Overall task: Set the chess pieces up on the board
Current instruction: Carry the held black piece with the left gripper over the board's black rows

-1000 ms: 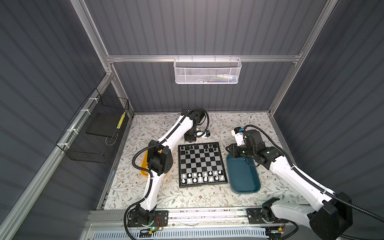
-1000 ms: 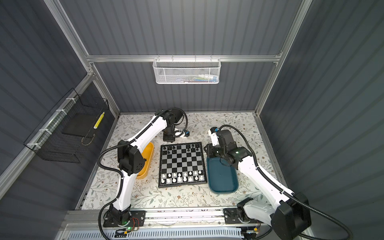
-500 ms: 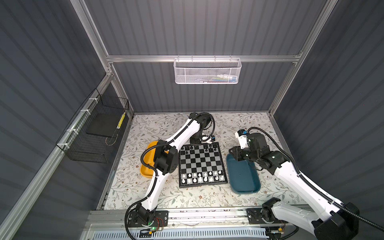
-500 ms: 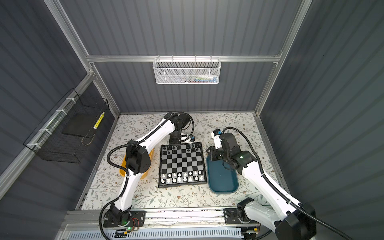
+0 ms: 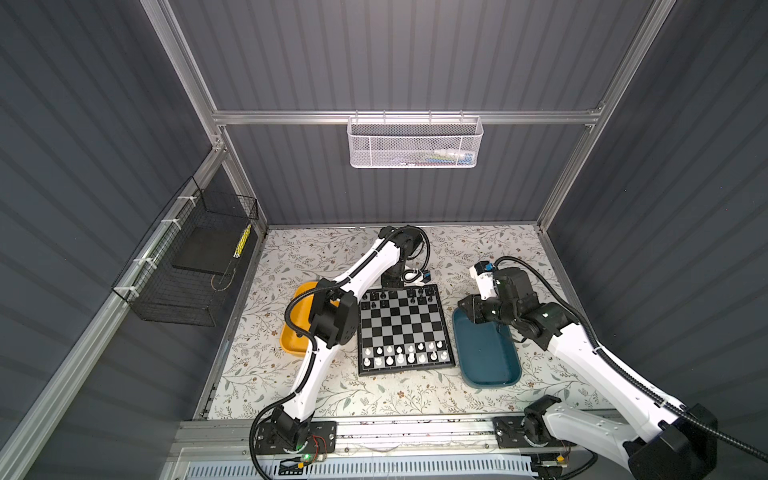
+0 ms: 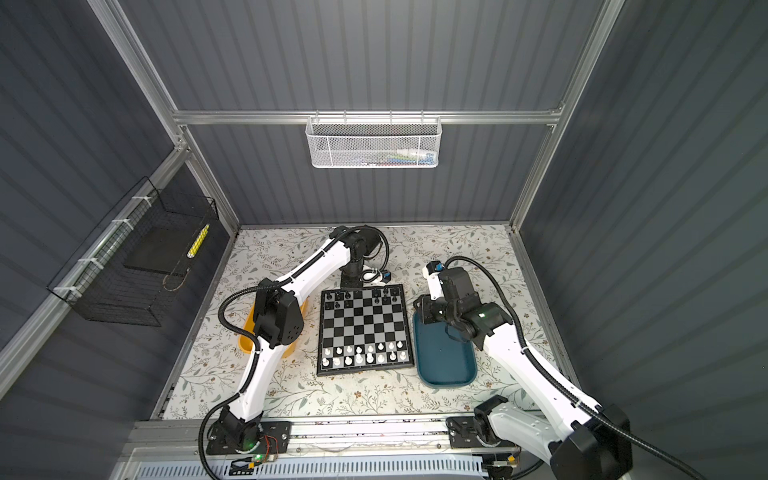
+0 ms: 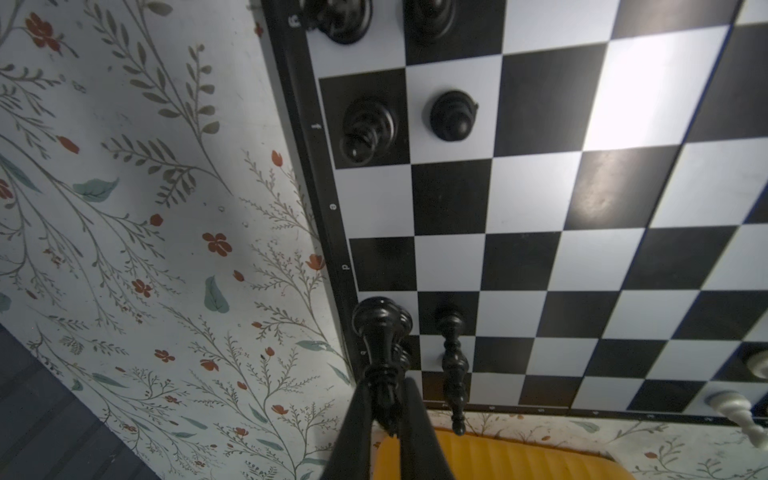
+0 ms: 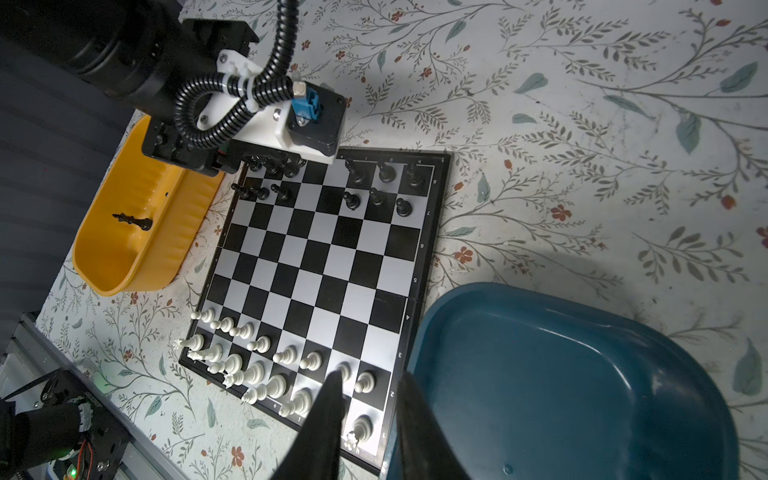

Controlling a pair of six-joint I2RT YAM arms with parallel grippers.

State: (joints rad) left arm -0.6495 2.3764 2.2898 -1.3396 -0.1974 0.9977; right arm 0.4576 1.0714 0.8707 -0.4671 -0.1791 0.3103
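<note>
Flowered bench (image 5: 332,249): board (image 5: 402,328) between yellow tray (image 5: 293,336) and teal tray (image 5: 486,357). Left gripper (image 7: 384,399), clamped on a black piece (image 7: 380,336), has swung in over the board's far edge, so placing looks near. Right gripper (image 8: 370,399), jaws apart and empty, hangs at the teal tray's far corner

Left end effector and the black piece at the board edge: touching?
Touching. The left wrist view shows the left end effector with both fingers pressed against the black piece, with no gap on either side.
</note>
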